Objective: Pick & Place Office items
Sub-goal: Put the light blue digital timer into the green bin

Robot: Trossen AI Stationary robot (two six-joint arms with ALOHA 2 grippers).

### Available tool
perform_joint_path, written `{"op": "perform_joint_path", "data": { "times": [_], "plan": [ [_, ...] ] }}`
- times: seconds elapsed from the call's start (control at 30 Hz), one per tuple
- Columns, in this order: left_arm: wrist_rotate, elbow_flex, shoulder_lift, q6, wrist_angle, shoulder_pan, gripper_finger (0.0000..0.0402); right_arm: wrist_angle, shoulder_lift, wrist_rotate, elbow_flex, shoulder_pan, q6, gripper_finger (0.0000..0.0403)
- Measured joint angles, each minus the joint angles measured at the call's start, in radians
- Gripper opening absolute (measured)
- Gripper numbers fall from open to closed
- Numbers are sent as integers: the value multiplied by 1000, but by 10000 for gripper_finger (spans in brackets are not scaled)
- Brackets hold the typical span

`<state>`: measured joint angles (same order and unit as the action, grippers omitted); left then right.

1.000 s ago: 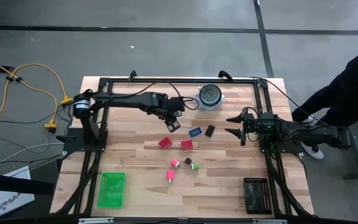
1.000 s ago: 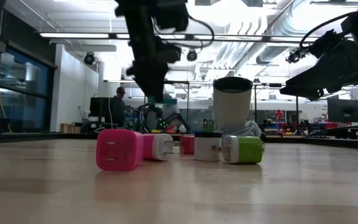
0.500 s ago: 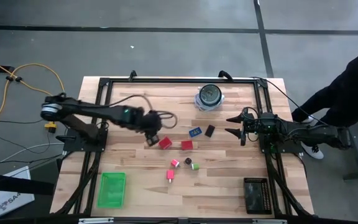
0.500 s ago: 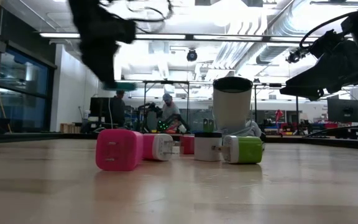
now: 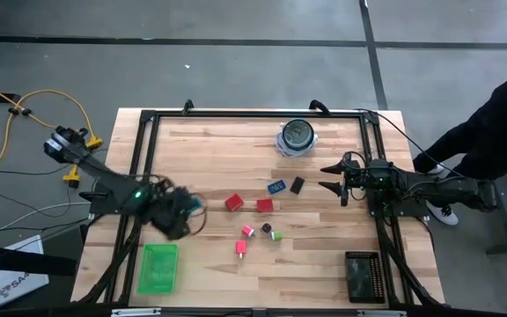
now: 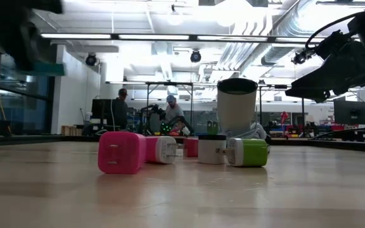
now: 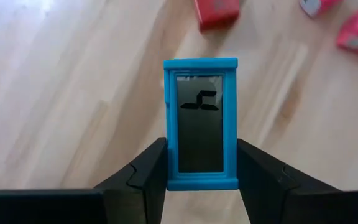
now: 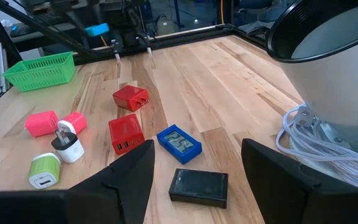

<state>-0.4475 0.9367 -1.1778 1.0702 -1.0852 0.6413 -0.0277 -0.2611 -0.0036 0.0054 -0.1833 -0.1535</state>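
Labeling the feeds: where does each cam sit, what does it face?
High: overhead, straight down; both arms, green basket.
Low: table height, level; pink charger, right arm above.
Left wrist: past its fingers, shut on the teal timer.
Right wrist: open fingers, blue timer.
Shared: red charger in high and right wrist.

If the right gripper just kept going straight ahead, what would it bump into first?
Probably the black rectangle, which lies just ahead of the open right gripper; the blue one lies right behind it. Height above the table is unclear, so it might pass over.
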Motion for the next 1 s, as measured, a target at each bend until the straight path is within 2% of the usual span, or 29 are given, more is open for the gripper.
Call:
{"op": "perform_joint_path", "data": {
  "times": [0.23, 0.47, 0.73, 1.0],
  "plan": [
    [-40, 0, -2, 246, -47, 272, 152, 0, 0, 0, 0, 0, 0, 229],
    [-46, 0, -22, 378, -50, 491, 152, 1, 0, 0, 0, 0, 0, 229],
    [-46, 0, -57, 467, -46, 652, 152, 1, 0, 0, 0, 0, 0, 229],
    [-44, 0, -82, 492, 5, 751, 152, 1, 0, 0, 0, 0, 0, 229]
  ]
}}
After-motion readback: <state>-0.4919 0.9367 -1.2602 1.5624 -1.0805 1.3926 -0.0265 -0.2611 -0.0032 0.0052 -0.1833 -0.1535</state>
